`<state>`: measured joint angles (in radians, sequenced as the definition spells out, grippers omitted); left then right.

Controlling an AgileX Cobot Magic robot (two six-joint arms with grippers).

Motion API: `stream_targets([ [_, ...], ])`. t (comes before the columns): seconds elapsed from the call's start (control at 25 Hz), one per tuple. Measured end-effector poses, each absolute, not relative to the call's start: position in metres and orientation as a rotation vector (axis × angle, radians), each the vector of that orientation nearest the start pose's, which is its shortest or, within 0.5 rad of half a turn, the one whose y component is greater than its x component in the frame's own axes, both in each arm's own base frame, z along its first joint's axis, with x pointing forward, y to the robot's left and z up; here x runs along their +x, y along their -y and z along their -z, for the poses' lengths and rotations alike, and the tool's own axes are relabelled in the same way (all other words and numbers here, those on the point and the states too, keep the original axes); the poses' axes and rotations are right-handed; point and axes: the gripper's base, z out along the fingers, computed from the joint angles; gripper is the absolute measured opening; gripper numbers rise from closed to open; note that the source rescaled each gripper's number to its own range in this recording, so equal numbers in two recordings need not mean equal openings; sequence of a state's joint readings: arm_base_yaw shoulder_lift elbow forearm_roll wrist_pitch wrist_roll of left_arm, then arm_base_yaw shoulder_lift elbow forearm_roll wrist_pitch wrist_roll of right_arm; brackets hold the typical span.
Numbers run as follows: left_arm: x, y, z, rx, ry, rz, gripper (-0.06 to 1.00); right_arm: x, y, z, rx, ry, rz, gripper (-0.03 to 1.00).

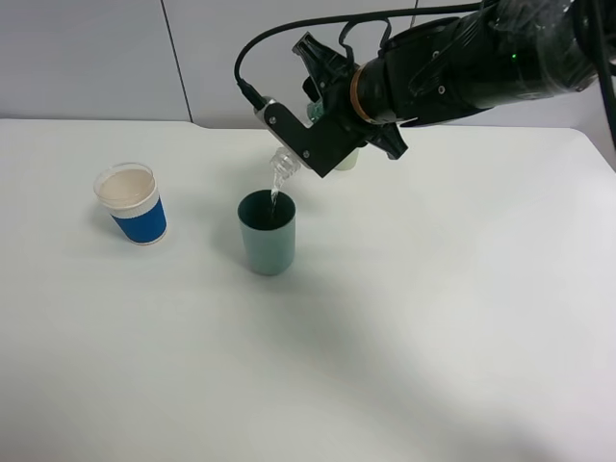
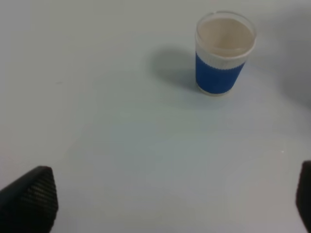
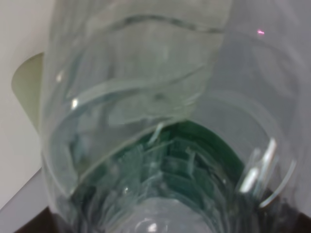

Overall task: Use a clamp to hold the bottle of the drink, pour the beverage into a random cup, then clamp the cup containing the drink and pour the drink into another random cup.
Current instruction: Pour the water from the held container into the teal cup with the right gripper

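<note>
My right gripper [image 1: 306,144] is shut on the bottle [image 1: 282,166], which is tipped mouth-down over the teal cup [image 1: 268,236]. Only the bottle's clear neck shows below the black fingers. A thin stream of clear beverage [image 1: 275,197] falls into the teal cup's dark inside. In the right wrist view the clear bottle [image 3: 146,121] fills the picture. The blue-banded cup [image 1: 132,204] with a white rim stands upright to the left, apart from the teal cup. My left gripper [image 2: 167,204] is open with nothing between its fingers, and the blue cup [image 2: 224,53] stands ahead of it.
A pale yellow-green cup [image 1: 346,159] stands behind my right gripper, mostly hidden by it; its rim also shows beside the bottle [image 3: 29,87]. The white table [image 1: 433,337] stretches wide around the cups. My left arm is outside the exterior view.
</note>
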<state>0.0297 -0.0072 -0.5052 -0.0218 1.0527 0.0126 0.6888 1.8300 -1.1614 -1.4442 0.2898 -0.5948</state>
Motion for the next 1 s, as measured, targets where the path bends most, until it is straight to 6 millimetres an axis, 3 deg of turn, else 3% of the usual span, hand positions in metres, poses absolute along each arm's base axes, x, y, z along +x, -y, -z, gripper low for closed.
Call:
stream_targets([
  [1.0, -0.0062, 0.0019, -0.2793, -0.016, -2.024, -0.001, 1.0, 0.3231, -0.2367, -0.2179, -2.293, -0.72, 1.124, 0.03],
])
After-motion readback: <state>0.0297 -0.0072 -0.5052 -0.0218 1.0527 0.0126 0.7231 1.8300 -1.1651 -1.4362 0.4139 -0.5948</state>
